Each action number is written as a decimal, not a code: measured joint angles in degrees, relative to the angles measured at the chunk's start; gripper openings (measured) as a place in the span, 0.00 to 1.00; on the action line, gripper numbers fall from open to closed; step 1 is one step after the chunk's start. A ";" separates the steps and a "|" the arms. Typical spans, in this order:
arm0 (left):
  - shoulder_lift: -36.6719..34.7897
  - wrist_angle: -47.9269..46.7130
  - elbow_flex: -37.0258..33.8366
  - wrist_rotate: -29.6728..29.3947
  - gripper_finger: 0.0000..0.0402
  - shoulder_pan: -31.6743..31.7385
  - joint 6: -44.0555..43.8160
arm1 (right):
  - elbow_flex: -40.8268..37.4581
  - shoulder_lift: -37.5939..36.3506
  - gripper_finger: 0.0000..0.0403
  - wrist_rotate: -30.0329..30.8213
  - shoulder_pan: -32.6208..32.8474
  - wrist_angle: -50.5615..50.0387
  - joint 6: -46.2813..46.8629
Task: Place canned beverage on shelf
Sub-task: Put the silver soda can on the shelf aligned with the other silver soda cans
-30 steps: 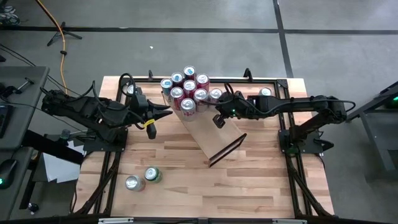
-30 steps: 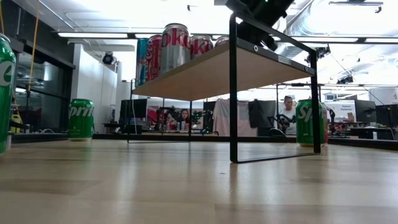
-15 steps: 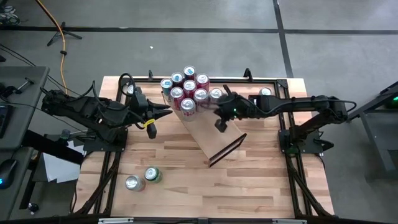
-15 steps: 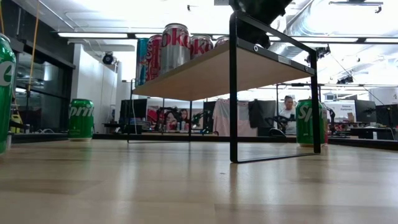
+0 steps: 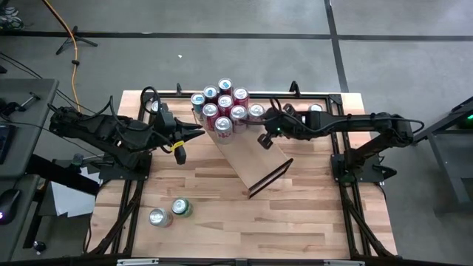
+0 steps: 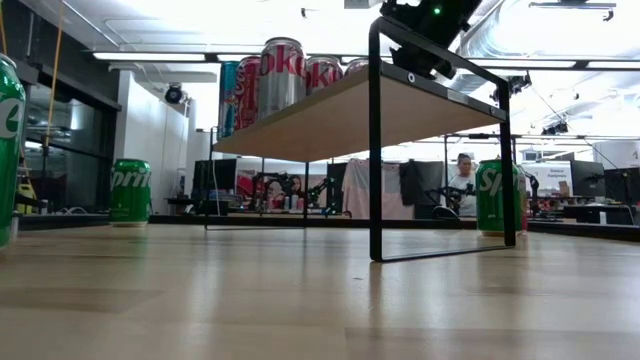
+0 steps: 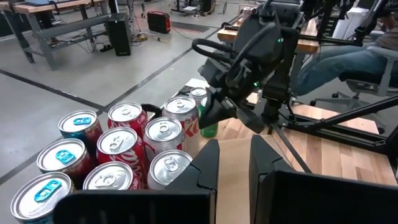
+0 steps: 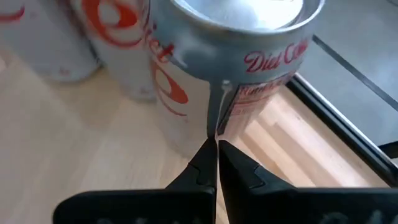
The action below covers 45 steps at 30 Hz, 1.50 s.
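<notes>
So from overhead we see the shelf [image 5: 247, 151] sitting diagonally on the tabletop [image 5: 222, 214], long axis running from the can cluster [image 5: 224, 107] at its far-left end down to the bare near-right end. All the cans on it stand upright, tops up.

The right gripper [image 5: 264, 140] hangs over the shelf just beside that cluster. Its wrist view shows what the top view can't: fingertips [image 8: 214, 155] pressed together, empty, right in front of a silver Diet Coke can [image 8: 230, 68].

The left gripper [image 5: 198, 134] waits just left of the shelf, fingers [image 7: 208, 165] a little apart, nothing between them.

The low view gives us labels: Sprite cans [image 6: 130, 190] standing behind the shelf, and "oke" on a silver can [image 6: 282, 75] up top.
</notes>
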 joint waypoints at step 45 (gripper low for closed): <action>-23.27 48.57 -36.85 21.62 0.00 12.83 -3.54 | -0.07 -2.91 0.00 -39.26 -30.49 11.81 7.52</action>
